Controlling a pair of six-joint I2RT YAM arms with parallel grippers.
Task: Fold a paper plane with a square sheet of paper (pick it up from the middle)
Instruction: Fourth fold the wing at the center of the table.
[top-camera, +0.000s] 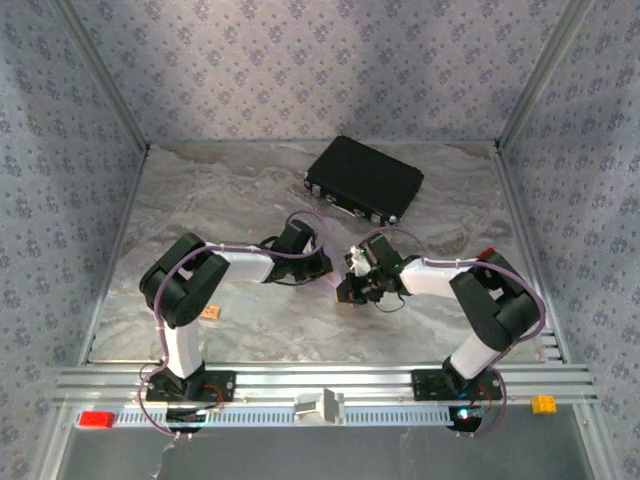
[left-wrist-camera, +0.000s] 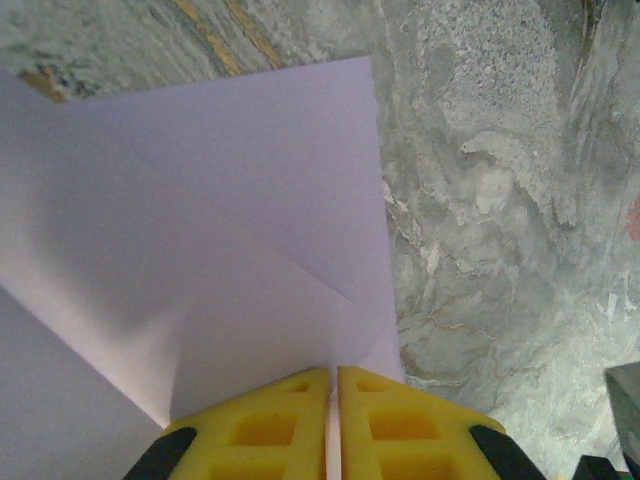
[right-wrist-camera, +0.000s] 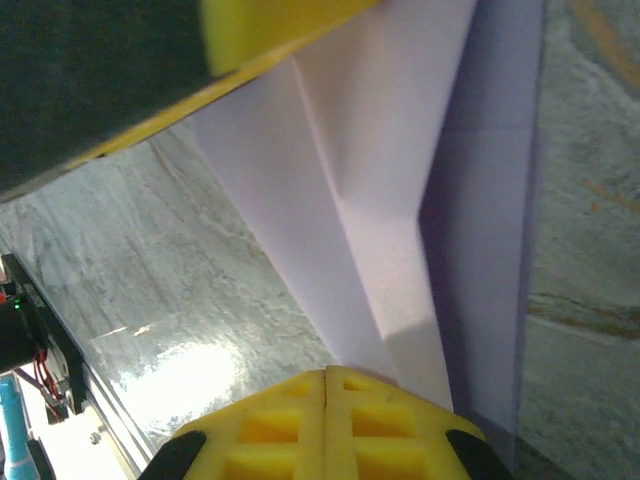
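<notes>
Left wrist view: left end effector (left-wrist-camera: 332, 378) is clamped on the edge of the paper (left-wrist-camera: 230, 200), which is folded into diagonal flaps. Right end effector (right-wrist-camera: 326, 378) is squeezed shut too, with paper running off its tips, but I can't tell if it's actually pinched. Both meet just on the near side of the case (top-camera: 365, 180), over the tabletop (top-camera: 240, 190).

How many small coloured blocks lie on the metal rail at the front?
2: a red block at the left end of the rail, an orange block at its right end. Others may be hidden.
</notes>
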